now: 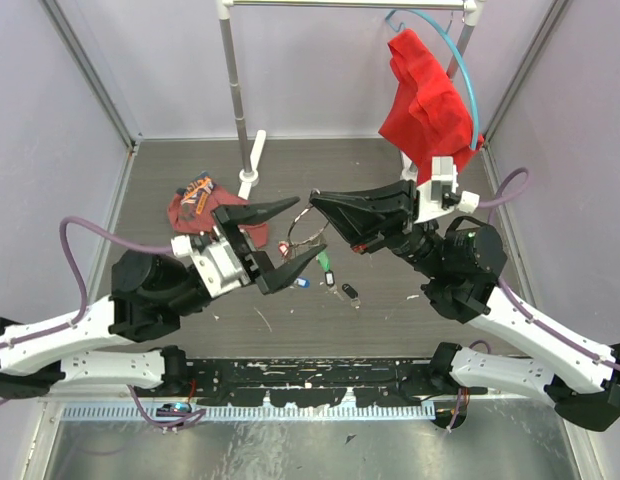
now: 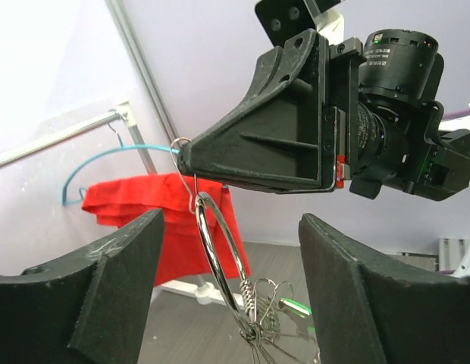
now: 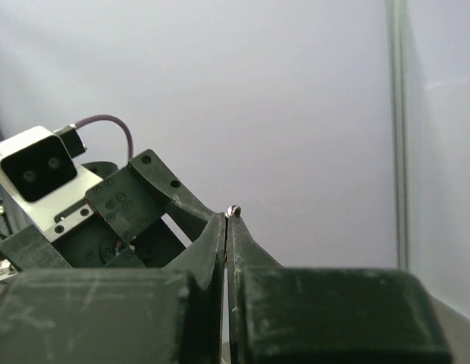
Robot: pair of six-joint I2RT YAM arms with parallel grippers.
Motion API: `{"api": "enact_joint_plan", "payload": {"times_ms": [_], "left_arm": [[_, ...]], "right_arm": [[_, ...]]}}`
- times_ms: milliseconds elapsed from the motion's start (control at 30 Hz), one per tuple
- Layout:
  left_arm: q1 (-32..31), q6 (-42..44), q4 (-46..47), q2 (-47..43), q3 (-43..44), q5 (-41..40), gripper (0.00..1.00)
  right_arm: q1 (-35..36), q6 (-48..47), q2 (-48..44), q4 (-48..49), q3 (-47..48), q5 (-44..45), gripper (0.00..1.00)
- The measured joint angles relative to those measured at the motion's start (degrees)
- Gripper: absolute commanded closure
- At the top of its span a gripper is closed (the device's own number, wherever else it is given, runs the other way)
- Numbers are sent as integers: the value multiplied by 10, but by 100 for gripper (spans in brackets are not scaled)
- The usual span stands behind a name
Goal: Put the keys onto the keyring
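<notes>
Keyring (image 1: 304,232) hangs in the air over the middle of the table (image 1: 390,320), pinched at its top edge by the right gripper (image 1: 315,197), whose fingers are pressed fully together on the wire. In the right wrist view only a glint of the ring shows above the closed tips of that gripper (image 3: 229,218). From the left wrist camera the ring (image 2: 220,250) dangles below the right gripper (image 2: 186,155), tilted, with small metal bits bunched at its lower end; what they are cannot be made out. The left gripper (image 1: 310,225) stands wide open and grips nothing, one finger on either side of the ring and not touching it; its fingers (image 2: 114,288) frame the ring from the wrist view. Keys (image 1: 324,262) with red, green, blue and black tags lie loose on the table just below the ring. A red cloth (image 1: 425,105) hangs on a blue hanger (image 1: 468,80) at the back right.
</notes>
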Motion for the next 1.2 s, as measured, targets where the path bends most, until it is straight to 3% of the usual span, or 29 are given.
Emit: {"api": "enact_joint_plan", "payload": {"times_ms": [167,467,900,1200], "left_arm": [[-68,85,65,22,0,-61,38],[-90,146,175,42,5,-100,45],[-125,233,193,90,25,-126,67],[-139,267,210,97,25,-141,73]], "right_arm": [[0,-3,-4,56,0,-47,99],[0,-3,-5,89,0,-79,99],[0,-6,-10,95,0,-88,99],[0,-17,-17,83,0,-89,99]]}}
